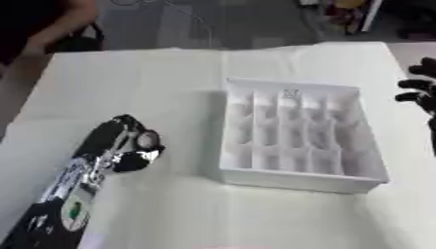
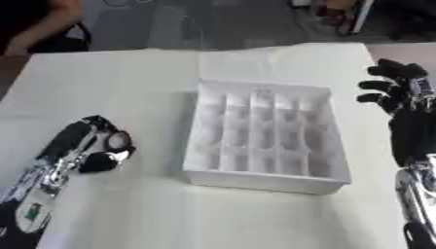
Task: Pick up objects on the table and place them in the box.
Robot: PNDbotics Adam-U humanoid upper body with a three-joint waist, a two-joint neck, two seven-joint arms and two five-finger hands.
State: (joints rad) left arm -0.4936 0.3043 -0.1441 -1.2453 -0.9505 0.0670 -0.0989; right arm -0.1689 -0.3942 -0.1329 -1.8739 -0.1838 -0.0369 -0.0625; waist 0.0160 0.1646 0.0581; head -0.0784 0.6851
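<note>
Box (image 1: 298, 133): white, divided into many small compartments, set near the middle of the surface (image 1: 170, 73); long axis running from left to right. A small pale item may lie in a far compartment; it cannot be made out. No loose objects are seen on the surface outside the box.

Left hand (image 1: 132, 146): rested on the surface left of the box, near it but apart; fingers curled, a small ring-like item held.

Right hand (image 2: 396, 92): raised right of the box, level with its far end, apart from it; fingers relaxed and spread, empty.

Relation for the coming move: the box lies between the hands; the left is judged slightly nearer. With no loose object visible on the surface to pick, the next target cannot be told.
</note>
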